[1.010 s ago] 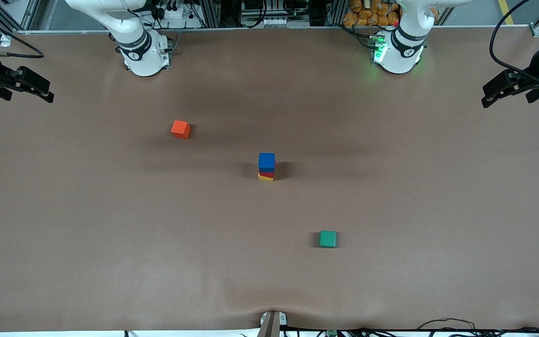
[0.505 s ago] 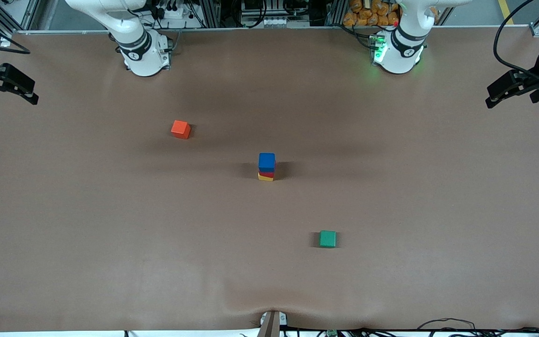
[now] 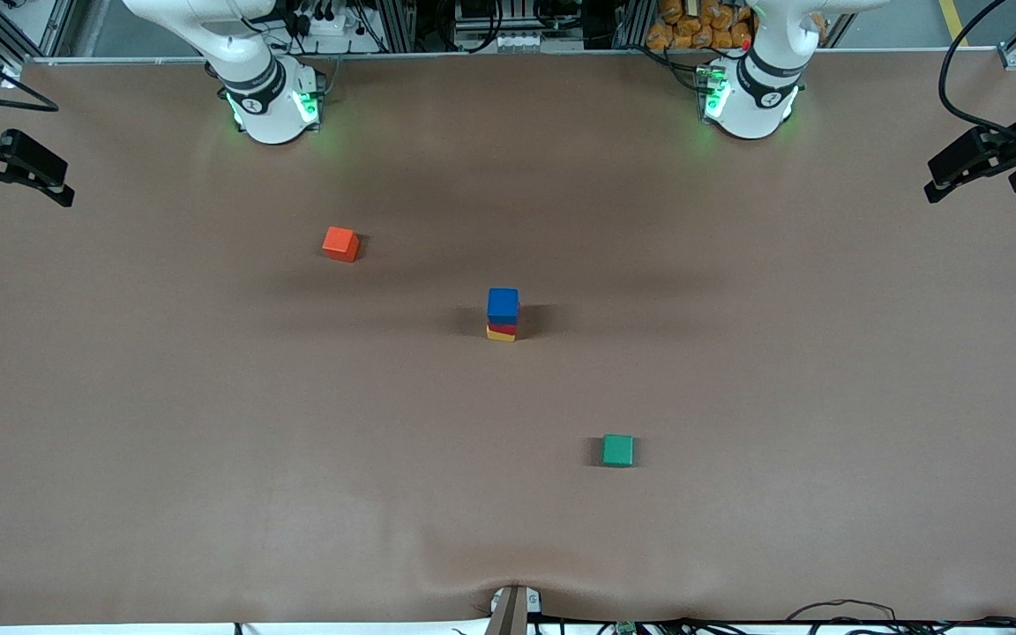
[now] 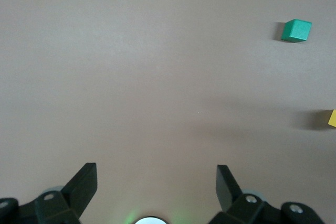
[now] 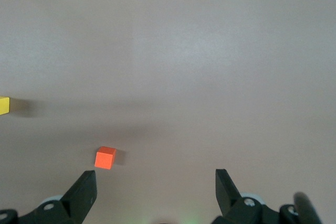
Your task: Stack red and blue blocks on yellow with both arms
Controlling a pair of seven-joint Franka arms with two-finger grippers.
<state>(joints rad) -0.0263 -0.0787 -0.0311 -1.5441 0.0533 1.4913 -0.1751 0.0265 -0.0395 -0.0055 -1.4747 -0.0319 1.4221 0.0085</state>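
A stack of three cubes stands mid-table: the blue block [image 3: 503, 304] on top, the red block [image 3: 505, 328] under it, the yellow cube [image 3: 499, 334] at the bottom. The yellow cube's edge also shows in the left wrist view [image 4: 332, 118] and in the right wrist view [image 5: 4, 105]. My left gripper [image 3: 958, 172] is open and empty, up over the table's edge at the left arm's end; its own view [image 4: 156, 182] shows bare table between the fingers. My right gripper [image 3: 36, 172] is open and empty over the edge at the right arm's end, also in its own view [image 5: 156, 184].
An orange-red cube [image 3: 340, 243] lies toward the right arm's end, farther from the front camera than the stack; it shows in the right wrist view [image 5: 105, 157]. A green cube [image 3: 617, 450] lies nearer the camera; it shows in the left wrist view [image 4: 296, 30].
Both grippers have drawn back toward the table's ends and a little upward. The right arm's base light has turned green. The stack and the loose cubes have not moved.
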